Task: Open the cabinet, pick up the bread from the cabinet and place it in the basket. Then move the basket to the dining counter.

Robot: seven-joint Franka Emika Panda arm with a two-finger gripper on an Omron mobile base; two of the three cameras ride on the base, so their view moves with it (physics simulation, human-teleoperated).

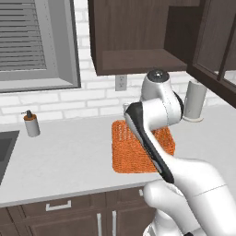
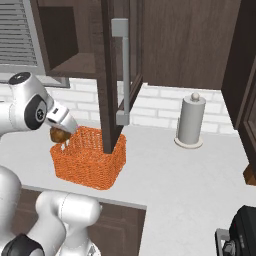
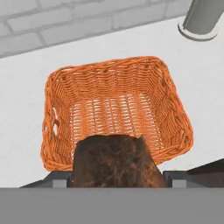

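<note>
Bread (image 3: 116,161) is held in the claw (image 2: 61,136), the jaws set wide around the brown speckled lump, and it is carried just above the near rim of the basket (image 3: 118,109). From the hand view the basket's open mouth is seen spread out beyond the bread, its woven floor bare. The basket is standing on the tabletop (image 1: 69,156) below the open cabinet (image 2: 107,75), whose door hangs by the basket's right side. A clean drop is best made once the bread is brought further over the middle of the basket, away from the rim, so that it cannot be caught on the wicker edge and tipped out. Lowering it closer to the basket floor before release is judged wise, and the cabinet door beside the basket must be cleared.
</note>
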